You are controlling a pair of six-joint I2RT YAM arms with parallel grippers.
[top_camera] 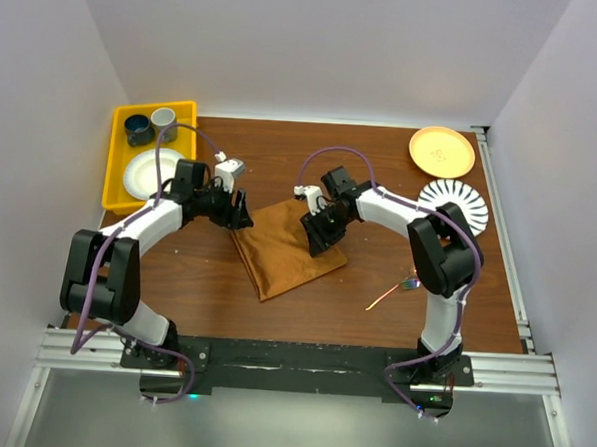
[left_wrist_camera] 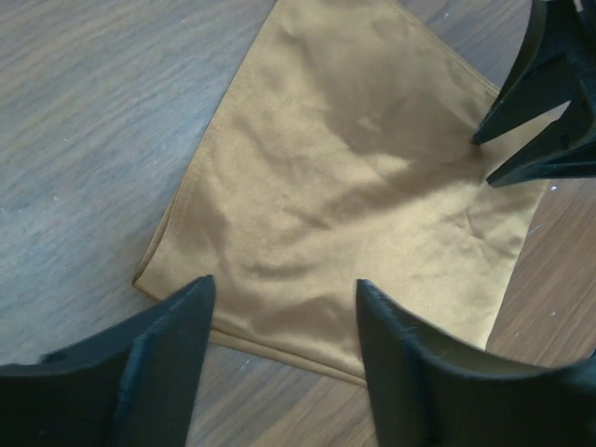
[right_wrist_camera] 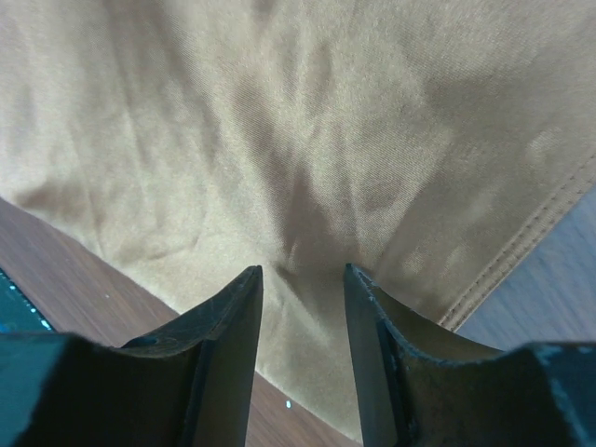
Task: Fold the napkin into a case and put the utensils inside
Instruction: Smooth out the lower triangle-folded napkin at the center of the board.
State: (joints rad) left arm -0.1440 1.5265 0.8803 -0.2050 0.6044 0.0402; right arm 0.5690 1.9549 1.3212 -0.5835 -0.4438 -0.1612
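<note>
From above, the folded rust-brown cloth napkin [top_camera: 282, 248] lies in the middle of the brown wooden table [top_camera: 225, 292]. The left gripper [top_camera: 241, 213] is at its left corner and the right gripper [top_camera: 316, 234] on its far edge, likely for another fold. The thin shiny metal utensils [top_camera: 400, 289] lie apart, to the right.

Left wrist: the jaws are spread, hovering above the napkin's edge and grasping nothing.

Right wrist: the fingers are narrowed over the cloth; I cannot tell whether they pinch it.

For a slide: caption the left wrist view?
Open left fingers hover over a rust-brown cloth napkin on the dark wooden table, right fingers at its opposite edge.
</note>
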